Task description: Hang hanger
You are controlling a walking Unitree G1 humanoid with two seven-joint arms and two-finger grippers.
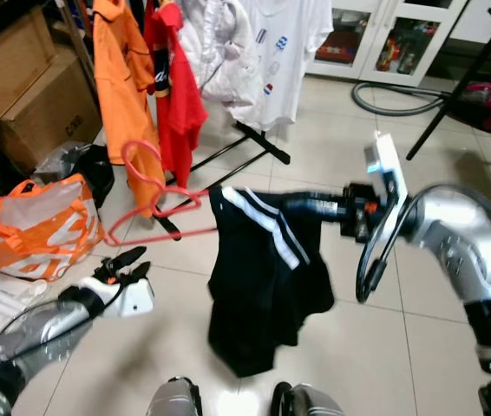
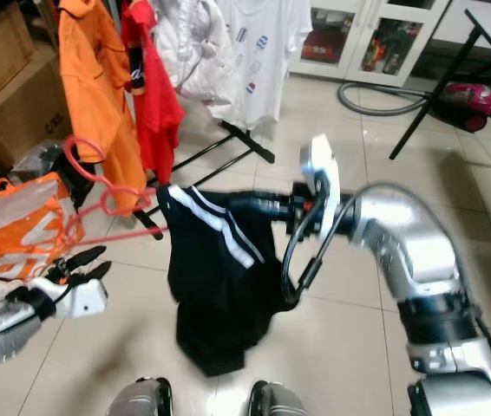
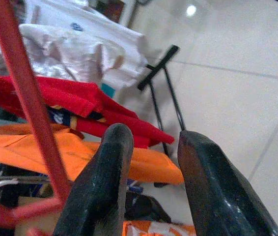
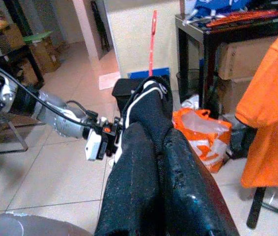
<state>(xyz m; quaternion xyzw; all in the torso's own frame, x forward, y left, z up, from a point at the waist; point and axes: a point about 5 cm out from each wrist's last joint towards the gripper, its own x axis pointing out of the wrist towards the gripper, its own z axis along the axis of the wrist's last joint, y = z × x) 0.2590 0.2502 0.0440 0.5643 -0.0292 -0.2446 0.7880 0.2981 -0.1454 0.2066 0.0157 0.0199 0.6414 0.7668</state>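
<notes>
A pink hanger (image 1: 154, 211) hangs in mid-air with a black garment with white stripes (image 1: 258, 277) draped over its right end. My right gripper (image 4: 153, 132) reaches in from the right, its fingers (image 1: 315, 208) pressed together and shut on the hanger's cloth-covered end. The hook (image 1: 139, 154) points up, near the orange shirt (image 1: 124, 87) on the clothes rack (image 1: 258, 141). My left gripper (image 1: 140, 259) is low on the left, below the hanger's bottom bar, open with nothing between its fingers (image 3: 109, 162). The hanger's bar (image 3: 28, 103) passes just beside one of them.
The rack also carries a red shirt (image 1: 176, 95) and white shirts (image 1: 271, 52). An orange bag (image 1: 37, 221) and cardboard boxes (image 1: 33, 100) lie at the left. A grey hose (image 1: 393, 102), a pink vacuum (image 1: 488, 97) and a black table leg (image 1: 454, 87) are at the right.
</notes>
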